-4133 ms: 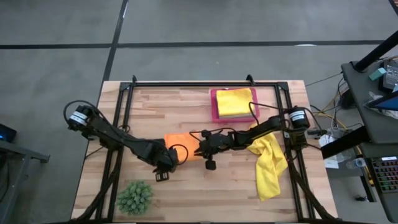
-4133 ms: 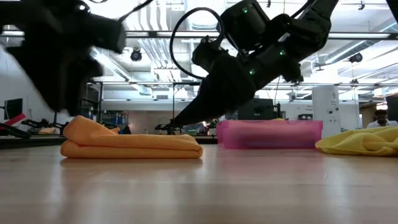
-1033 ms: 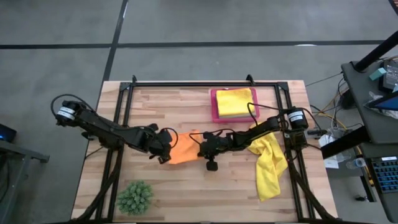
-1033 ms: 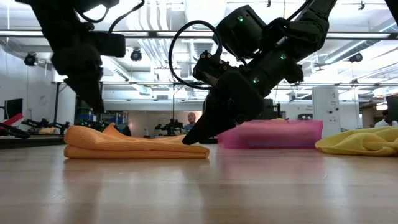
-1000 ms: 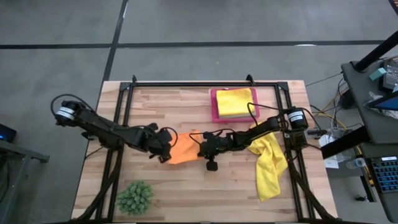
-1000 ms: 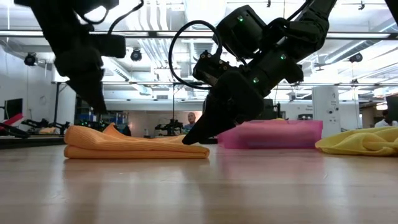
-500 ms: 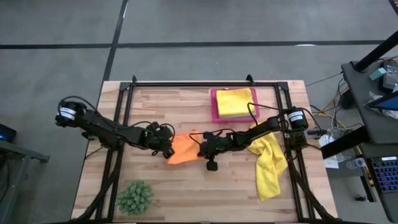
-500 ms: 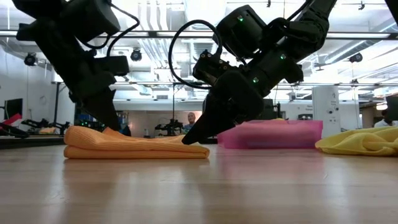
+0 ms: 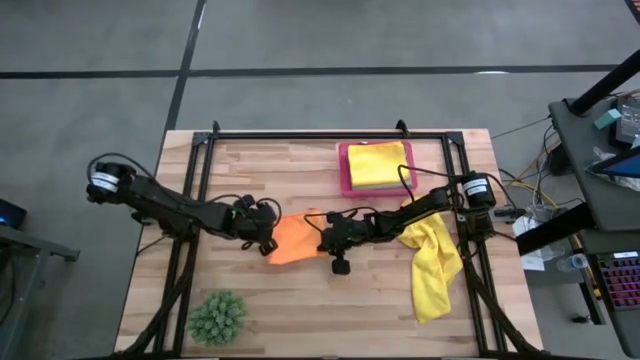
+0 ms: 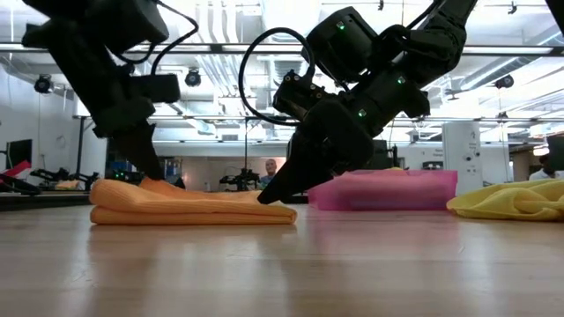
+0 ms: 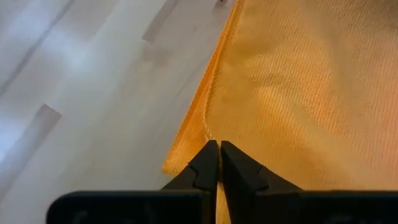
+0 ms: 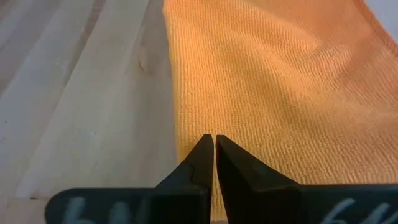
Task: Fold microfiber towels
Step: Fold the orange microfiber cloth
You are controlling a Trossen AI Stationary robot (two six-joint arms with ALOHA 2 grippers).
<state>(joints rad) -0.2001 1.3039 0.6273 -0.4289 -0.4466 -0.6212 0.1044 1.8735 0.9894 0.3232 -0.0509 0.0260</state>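
An orange towel [image 9: 296,241] lies folded in layers at the middle of the table, also in the low view [image 10: 189,205]. My left gripper [image 9: 268,240] is shut at its left end, my right gripper [image 9: 322,240] shut at its right end. A folded yellow towel [image 9: 377,164] lies in the pink tray [image 9: 343,172]. Another yellow towel [image 9: 432,265] lies crumpled at the right, one end under the right arm. My left gripper pinches the top layer's hemmed edge [image 11: 209,127] near the orange towel's left corner between its two fingertips [image 10: 157,179]. The fingers slant down from the table's left. The towel lies flat on the table under them. My right gripper rests its shut fingertips [image 12: 213,142] on top of the orange towel's right end [image 10: 275,206], close to the edge. The fingers slant down from the table's right. Whether any cloth is caught between them, I cannot tell. The towel lies flat there.
A spiky green plant ball [image 9: 217,317] sits near the front left corner. The pink tray [image 10: 379,189] stands at the far right of centre. A black frame [image 9: 300,133] borders the table's far and side edges. People show far off in the room behind.
My left gripper has come down onto the orange towel's left end, moving toward the table's far side, and has shut on the top layer's edge. The towel has kept its place.
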